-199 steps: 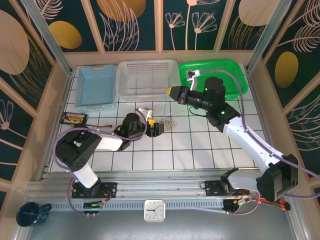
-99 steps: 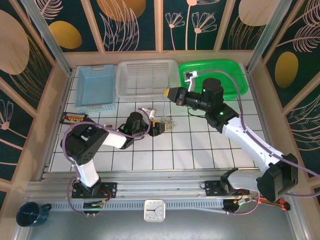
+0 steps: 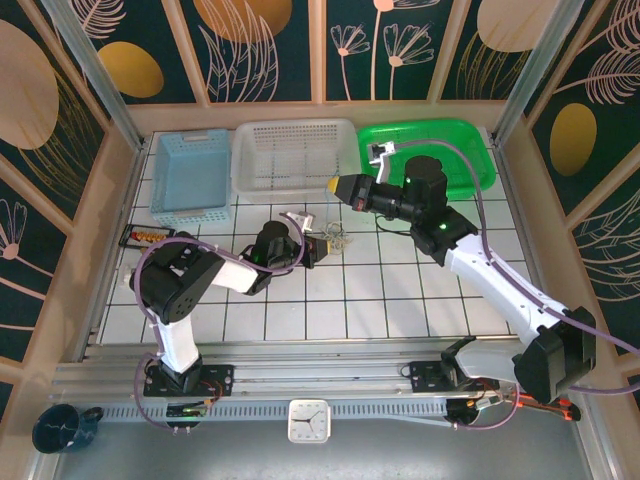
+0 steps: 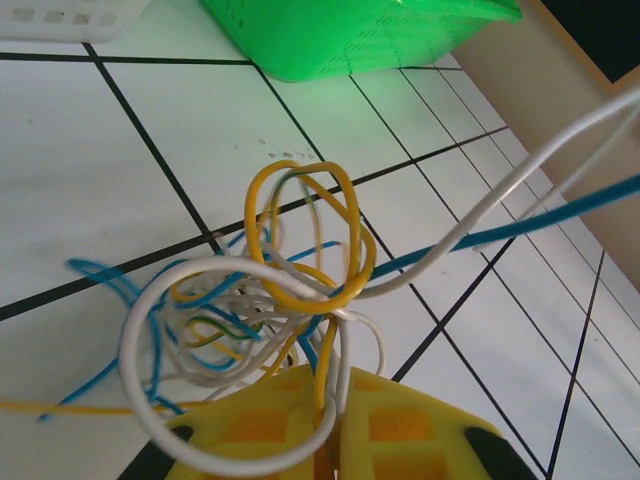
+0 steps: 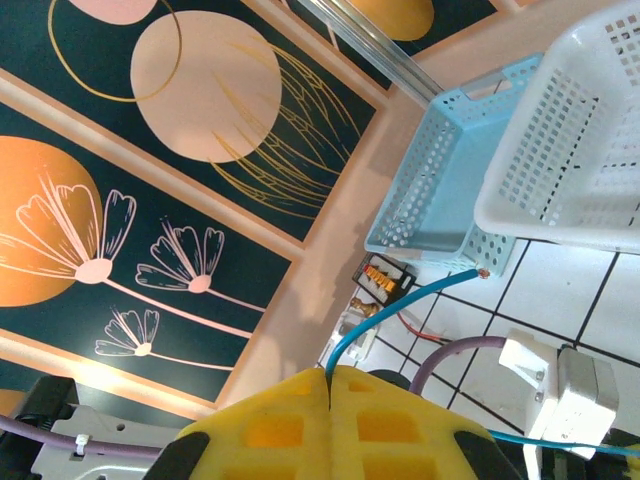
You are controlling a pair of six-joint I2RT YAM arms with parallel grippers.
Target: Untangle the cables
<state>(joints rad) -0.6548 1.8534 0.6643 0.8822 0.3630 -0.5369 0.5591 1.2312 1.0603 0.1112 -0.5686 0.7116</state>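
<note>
I am clenching my left fingers (image 4: 345, 400) on the cables (image 4: 290, 290), with a yellow and a whitish strand pinched in the seam between the yellow tips. The cables are sitting as a loose knot of yellow, blue and whitish loops on the white tiles of the bench (image 3: 400, 290), right at those fingertips. The knot is lying a short way in front of the gap between the white basket (image 3: 295, 155) and the green tray (image 3: 425, 150).

From the knot, a blue strand (image 4: 540, 215) and a whitish one are stretching out straight side by side. In my left wrist view they are climbing to the upper right. From above, that long line is running from the knot away toward the far side of the bench, up to my right fingers (image 5: 330, 390).

Those are clamped tight too, and they are gripping the blue strand at the seam. Its short free tail is curving out beyond the tips, pointing toward the blue basket (image 5: 440, 190). My right fingers are hanging above the bench near the white basket's front corner, aiming left, while my left ones are lying low and aiming right
</note>
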